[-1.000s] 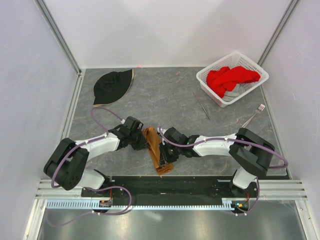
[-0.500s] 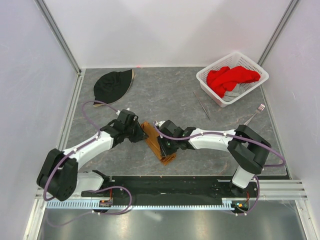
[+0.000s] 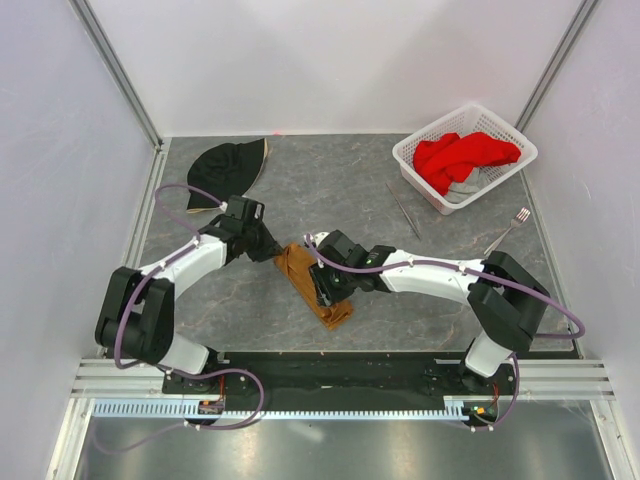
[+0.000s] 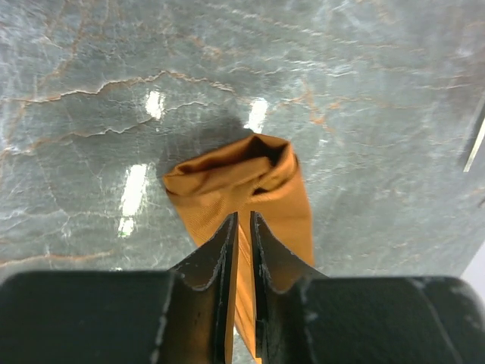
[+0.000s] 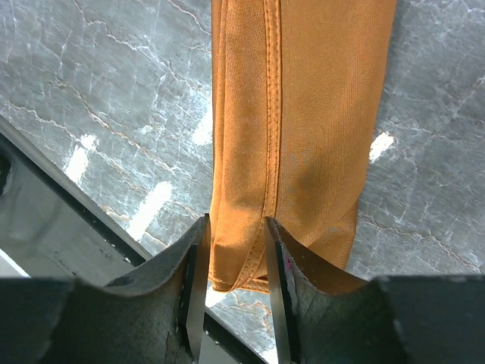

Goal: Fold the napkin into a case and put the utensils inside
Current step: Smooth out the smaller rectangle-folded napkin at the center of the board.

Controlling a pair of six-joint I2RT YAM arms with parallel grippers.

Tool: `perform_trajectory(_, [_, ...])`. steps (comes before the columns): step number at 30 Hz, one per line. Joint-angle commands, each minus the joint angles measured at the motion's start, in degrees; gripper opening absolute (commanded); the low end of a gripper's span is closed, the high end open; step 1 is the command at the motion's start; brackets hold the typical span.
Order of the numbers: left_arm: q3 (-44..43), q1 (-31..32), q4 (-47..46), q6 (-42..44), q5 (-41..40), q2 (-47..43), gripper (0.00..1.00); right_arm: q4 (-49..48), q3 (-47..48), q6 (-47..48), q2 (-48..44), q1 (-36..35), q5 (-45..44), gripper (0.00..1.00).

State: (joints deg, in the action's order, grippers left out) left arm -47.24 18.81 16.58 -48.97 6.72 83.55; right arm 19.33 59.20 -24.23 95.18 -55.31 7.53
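- left gripper (image 4: 242, 218) is shut above the far end of the folded napkin (image 3: 298, 268), which is lying mid-table toward the near edge
- right gripper (image 5: 236, 226) is part open above its near-end hem
- fork (image 3: 508, 230) and knife (image 3: 404, 210) are sitting far right, well apart from it

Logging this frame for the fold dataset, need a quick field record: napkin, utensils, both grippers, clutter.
napkin: folded into a narrow strip, held at neither end
left gripper: shut above napkin's far end
right gripper: part open above napkin's near end, along the hem
fork: loose, far right, outside napkin
knife: loose beside basket, outside napkin
basket: far right corner, holds red cloth
hat: far left corner
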Motion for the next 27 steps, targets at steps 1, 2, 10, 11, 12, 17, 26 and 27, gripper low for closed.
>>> perform_trajectory(1, [-2.06,-0.26,-3.57,1.86,2.42,2.05,0.17,0.0,1.01,-0.56,-1.4,0.11,0.03,0.41])
perform_trajectory(2, [-2.06,-0.26,-4.01,1.86,2.59,2.41,0.17,-0.08,1.01,-0.56,-1.4,0.2,-0.23,0.41])
perform_trajectory(10, [-2.77,-0.26,-6.82,1.6,4.09,7.59,0.17,-3.6,-2.15,-2.22,0.27,0.2,2.14,0.38])
perform_trajectory(11, [-3.03,-0.26,-7.17,1.6,4.18,8.2,0.17,-3.95,-2.68,-2.31,0.19,0.2,2.14,0.38])
perform_trajectory(12, [-3.2,-0.18,-7.44,1.51,4.35,9.78,0.17,-4.73,-3.21,-2.4,0.1,0.11,2.05,0.38])
perform_trajectory(17, [-4.17,-0.26,-7.88,1.51,4.27,12.52,0.15,-5.27,-4.18,-1.35,1.85,0.2,1.7,0.38])
perform_trajectory(26, [-4.7,-0.18,-3.05,1.25,3.65,2.86,0.26,-0.88,2.49,-0.38,0.01,0.2,1.09,0.41])
perform_trajectory(27, [-4.96,-0.18,-2.43,1.33,3.65,2.07,0.29,-0.01,3.89,0.05,-0.25,0.2,0.82,0.42])
